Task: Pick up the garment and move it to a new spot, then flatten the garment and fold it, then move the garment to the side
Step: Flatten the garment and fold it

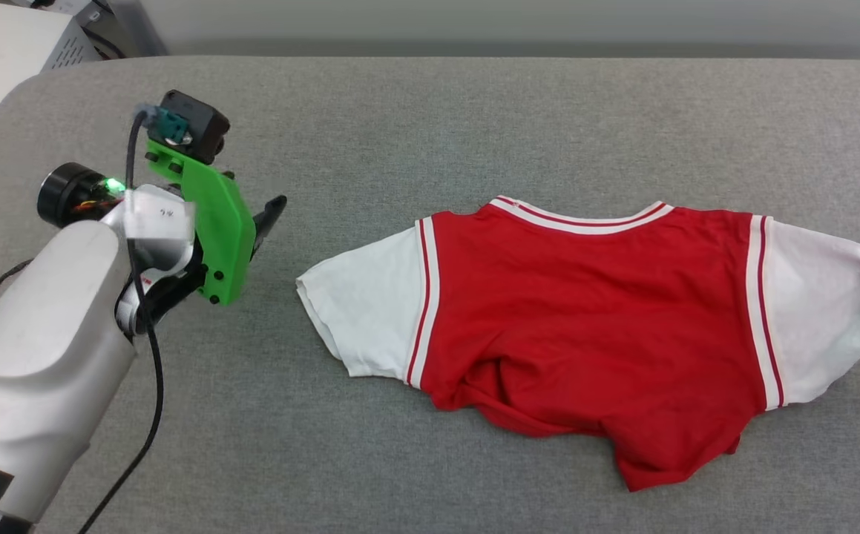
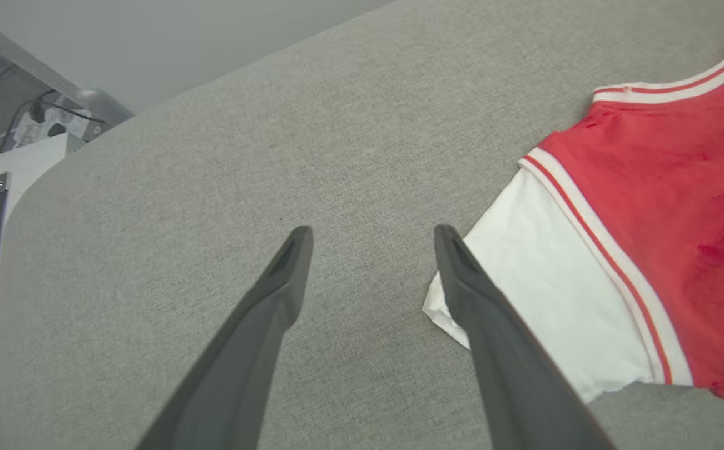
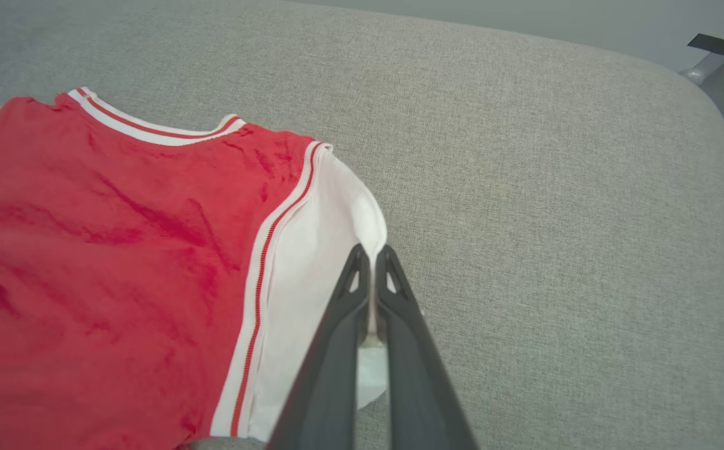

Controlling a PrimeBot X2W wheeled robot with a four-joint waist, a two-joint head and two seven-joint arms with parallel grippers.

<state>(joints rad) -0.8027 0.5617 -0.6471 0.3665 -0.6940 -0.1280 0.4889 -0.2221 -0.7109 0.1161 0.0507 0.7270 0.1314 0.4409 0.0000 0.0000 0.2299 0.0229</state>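
Right wrist view: right claw (image 3: 371,253) is clenched on one white sleeve of the garment (image 3: 118,250), which lies toward the tabletop (image 3: 555,187)'s right edge. The left claw (image 2: 371,234), spread wide (near the other sleeve), should pinch that before any lift.

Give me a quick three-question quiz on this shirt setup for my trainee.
1. True or false: the right gripper is shut on a white sleeve of the garment.
2. The left gripper is: A) open and holding nothing; B) shut on the neckline; C) shut on the lower hem.
3. Short answer: which edge of the garment is bunched up, the neckline or the lower hem?

Key: 1 true; 2 A; 3 lower hem.
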